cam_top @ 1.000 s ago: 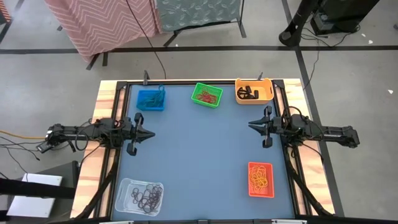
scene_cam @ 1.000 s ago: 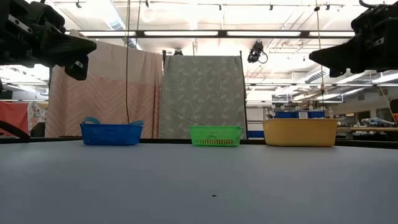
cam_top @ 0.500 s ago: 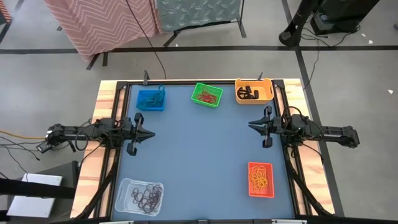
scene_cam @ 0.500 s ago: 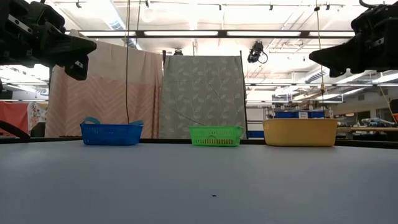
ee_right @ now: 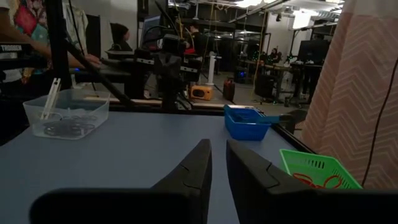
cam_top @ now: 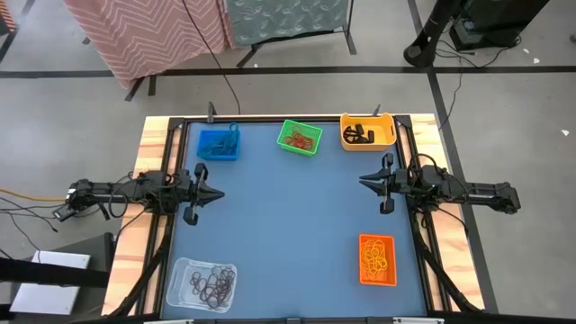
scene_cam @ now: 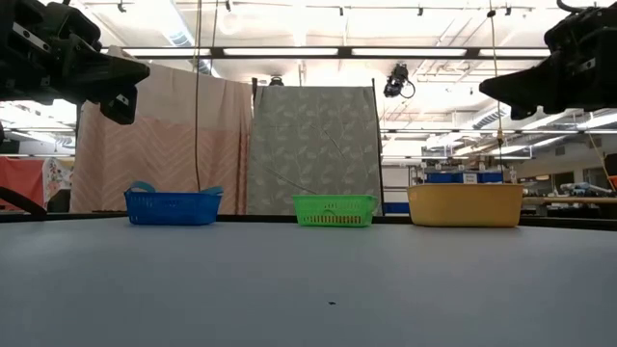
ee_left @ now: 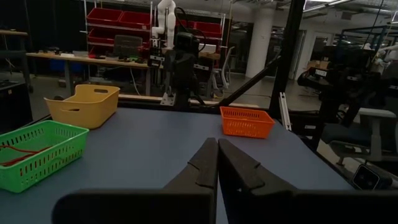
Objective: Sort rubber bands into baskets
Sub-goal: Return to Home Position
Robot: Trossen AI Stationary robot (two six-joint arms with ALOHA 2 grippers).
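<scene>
Blue counter (cam_top: 288, 225) stretches between the two sets of jaws, with no loose band visible on it. The left jaws hover pressed shut on nothing. The right jaws face them across the counter, a slit apart and also empty. The blue basket (cam_top: 218, 144) and clear basket (cam_top: 202, 283) flank the left jaws, and the yellow-orange basket (cam_top: 367, 131) and red-orange basket (cam_top: 377, 259) flank the right. The green basket (cam_top: 299, 138) sits off to the side between both. None is near either pair. The rubber bands (cam_top: 214, 286) lie heaped inside the baskets. They look light, limp, stretchy and grippy, and likely to tangle. A pinch on one strand standing proud of its heap seems best.
</scene>
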